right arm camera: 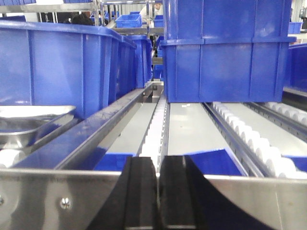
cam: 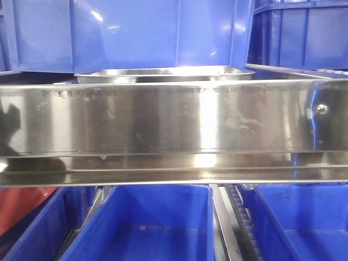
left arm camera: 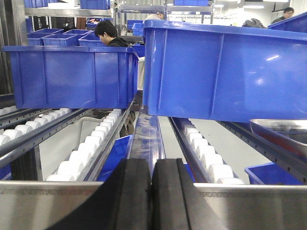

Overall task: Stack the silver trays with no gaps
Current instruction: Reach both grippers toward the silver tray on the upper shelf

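Note:
A silver tray [cam: 163, 73] sits on the roller shelf behind the steel rail, in front of a blue bin; only its rim and upper wall show. Its corner appears at the right edge of the left wrist view as the silver tray [left arm camera: 283, 129], and at the left edge of the right wrist view as the silver tray [right arm camera: 29, 122]. My left gripper [left arm camera: 152, 165] is shut with nothing between its black fingers, at the rail, left of the tray. My right gripper [right arm camera: 158, 163] is also shut and empty, at the rail, right of the tray.
A long brushed-steel rail [cam: 174, 119] with a screw crosses the front of the shelf. Blue bins [left arm camera: 225, 72] [right arm camera: 225, 52] stand farther back on the white roller tracks [left arm camera: 86, 148]. More blue bins [cam: 147, 228] sit on the level below. A person [left arm camera: 108, 33] is behind the shelf.

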Controlling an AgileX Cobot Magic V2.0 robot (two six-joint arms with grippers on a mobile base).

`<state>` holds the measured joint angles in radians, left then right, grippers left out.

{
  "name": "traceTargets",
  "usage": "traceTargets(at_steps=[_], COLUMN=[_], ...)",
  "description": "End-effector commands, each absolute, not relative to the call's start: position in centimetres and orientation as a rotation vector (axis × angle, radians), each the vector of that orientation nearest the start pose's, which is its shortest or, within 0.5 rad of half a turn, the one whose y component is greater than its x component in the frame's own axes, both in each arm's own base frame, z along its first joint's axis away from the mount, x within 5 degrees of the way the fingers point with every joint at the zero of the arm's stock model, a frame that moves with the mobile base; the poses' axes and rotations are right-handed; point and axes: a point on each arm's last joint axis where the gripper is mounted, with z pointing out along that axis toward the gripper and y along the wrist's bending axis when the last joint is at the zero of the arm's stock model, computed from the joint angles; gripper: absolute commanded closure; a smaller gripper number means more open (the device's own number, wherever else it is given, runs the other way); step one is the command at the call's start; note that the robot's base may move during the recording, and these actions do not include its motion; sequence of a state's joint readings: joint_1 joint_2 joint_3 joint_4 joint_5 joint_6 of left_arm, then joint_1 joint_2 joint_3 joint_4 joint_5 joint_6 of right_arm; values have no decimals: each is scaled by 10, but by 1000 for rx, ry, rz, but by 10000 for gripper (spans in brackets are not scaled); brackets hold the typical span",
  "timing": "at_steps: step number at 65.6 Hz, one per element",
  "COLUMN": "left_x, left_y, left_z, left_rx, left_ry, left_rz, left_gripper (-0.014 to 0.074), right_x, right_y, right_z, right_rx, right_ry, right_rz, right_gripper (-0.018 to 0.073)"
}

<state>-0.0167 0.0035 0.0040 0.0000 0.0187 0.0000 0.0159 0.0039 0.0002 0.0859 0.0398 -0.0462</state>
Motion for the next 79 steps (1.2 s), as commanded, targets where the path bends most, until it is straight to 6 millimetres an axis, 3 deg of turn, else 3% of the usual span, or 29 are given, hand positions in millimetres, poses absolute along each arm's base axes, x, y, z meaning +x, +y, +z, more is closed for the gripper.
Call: traceTargets(at_steps=[1, 14, 28, 42, 51, 61, 79], left_x=[56, 56, 56, 45, 39, 45, 69], left_y=[-1, -1, -1, -1, 0, 0, -1], left_z=[214, 215, 217, 261, 286, 305, 345], left_rx=[11, 11, 11, 10, 17, 18, 19], left_ry=[1473, 1464, 1453, 1341, 1359, 1452, 1649], left_rz=[-12, -12, -12, -13, -1, -1, 4], left_gripper=[592, 592, 592, 592, 592, 592, 592], right_x=[56, 53, 52, 43, 33, 35, 58], right_y=[0, -1, -1, 1, 2, 2, 4], right_z=[216, 229, 233, 265, 290, 315, 353], right_rx=[18, 27, 29, 10, 1, -2, -15], right_ry=[1458, 1304, 1271, 1381, 1386, 1404, 1599], right_rz=[33, 25, 23, 40, 46, 47, 55], right_gripper=[582, 582, 582, 582, 582, 582, 582])
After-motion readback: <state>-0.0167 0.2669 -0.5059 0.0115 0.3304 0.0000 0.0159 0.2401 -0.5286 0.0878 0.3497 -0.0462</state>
